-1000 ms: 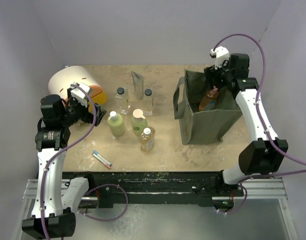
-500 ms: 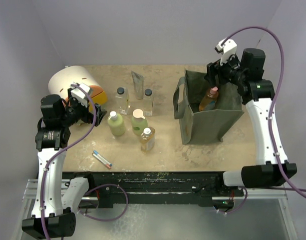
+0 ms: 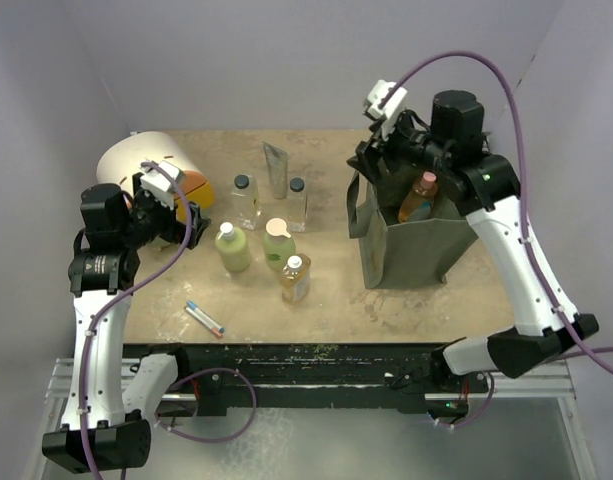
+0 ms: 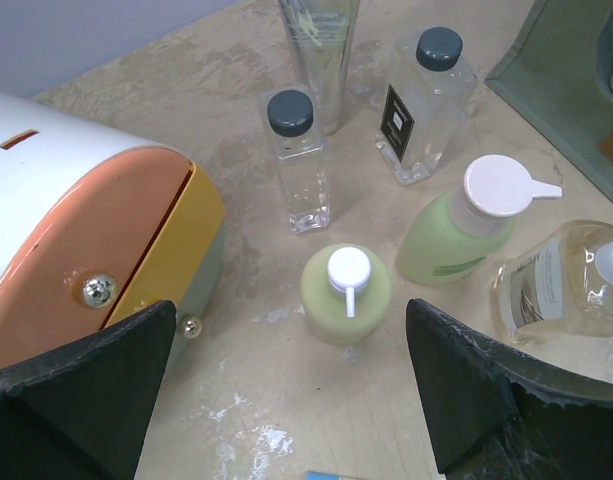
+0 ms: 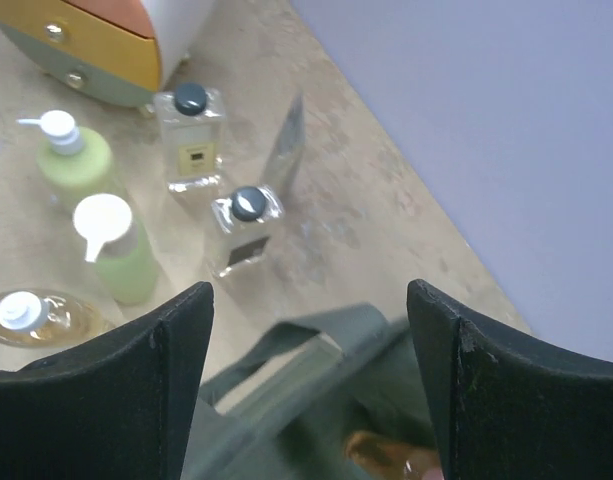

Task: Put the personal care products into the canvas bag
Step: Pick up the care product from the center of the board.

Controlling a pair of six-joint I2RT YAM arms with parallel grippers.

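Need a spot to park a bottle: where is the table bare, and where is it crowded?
Bare: the strip of table between the bottles and the canvas bag, and the near edge right of the pen. Crowded: the bottles stand close together beside the domed box.

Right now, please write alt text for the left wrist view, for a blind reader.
Framed by the open left tool, two clear dark-capped bottles, a silver-grey tube, two pale green bottles and an amber bottle stand on a table. A white and orange domed box sits left; the canvas bag shows its corner top right.
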